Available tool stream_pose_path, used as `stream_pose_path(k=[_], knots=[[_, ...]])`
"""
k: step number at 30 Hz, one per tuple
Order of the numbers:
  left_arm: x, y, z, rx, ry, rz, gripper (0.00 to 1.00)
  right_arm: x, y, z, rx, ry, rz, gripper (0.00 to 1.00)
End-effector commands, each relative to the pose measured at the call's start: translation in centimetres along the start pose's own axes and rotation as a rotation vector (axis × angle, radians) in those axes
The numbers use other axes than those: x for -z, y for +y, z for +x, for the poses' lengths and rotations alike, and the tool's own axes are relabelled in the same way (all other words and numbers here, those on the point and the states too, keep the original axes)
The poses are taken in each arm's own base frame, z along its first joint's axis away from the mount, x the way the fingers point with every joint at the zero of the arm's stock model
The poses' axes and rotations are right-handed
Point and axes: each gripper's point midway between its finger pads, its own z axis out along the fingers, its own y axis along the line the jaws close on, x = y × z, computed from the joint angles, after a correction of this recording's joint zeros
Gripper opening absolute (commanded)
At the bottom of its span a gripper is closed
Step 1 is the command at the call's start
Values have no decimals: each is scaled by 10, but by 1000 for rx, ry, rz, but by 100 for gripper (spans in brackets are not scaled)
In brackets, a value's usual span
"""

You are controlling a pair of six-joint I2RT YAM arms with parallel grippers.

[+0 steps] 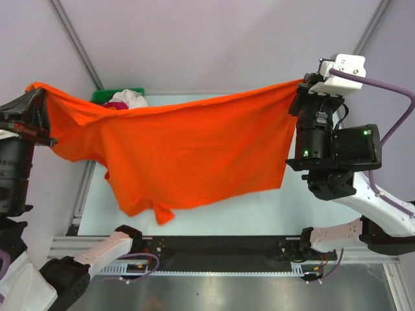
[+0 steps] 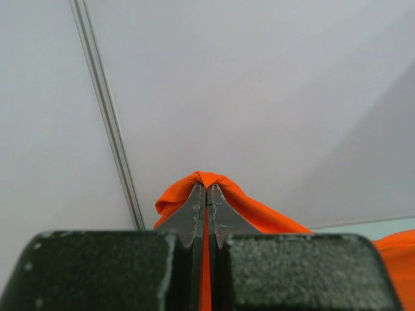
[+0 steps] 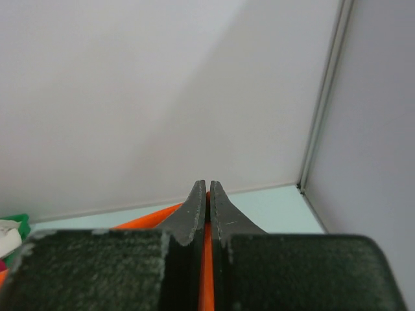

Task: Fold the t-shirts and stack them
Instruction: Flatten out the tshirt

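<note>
A bright orange t-shirt (image 1: 181, 149) hangs spread in the air above the table, stretched between both arms. My left gripper (image 1: 37, 91) is shut on its left corner, high at the far left. In the left wrist view the orange cloth (image 2: 259, 210) bunches over the left gripper (image 2: 207, 189). My right gripper (image 1: 303, 83) is shut on the right corner, high at the right. The right gripper (image 3: 208, 186) pinches a thin strip of orange cloth (image 3: 152, 217). The shirt's lower edge droops toward the table's near left. A white and a magenta t-shirt (image 1: 127, 100) lie bunched at the back left.
A green bin (image 1: 101, 96) at the back left holds the bunched shirts and is mostly hidden by the orange cloth. White walls close the back and both sides. The pale table surface (image 1: 259, 214) shows under the hanging shirt, with a black rail along the near edge.
</note>
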Motion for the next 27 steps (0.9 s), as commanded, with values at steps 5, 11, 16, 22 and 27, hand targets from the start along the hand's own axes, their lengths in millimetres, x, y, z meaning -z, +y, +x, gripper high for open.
stream_pose_path(k=[5,11,16,22,27], knots=[[-20,-22,40,13,121,61,0,-12,-37,-4,-13,2,120,0],[-49,-52,119,-13,311,115,0,-54,-57,59,-17,72,174,0],[-63,-74,206,-59,450,146,0,-82,-63,154,12,218,177,0],[-68,-96,322,-145,629,171,0,-114,-72,239,0,352,234,0],[-83,-103,388,-194,717,168,0,-141,-70,298,36,441,263,0]])
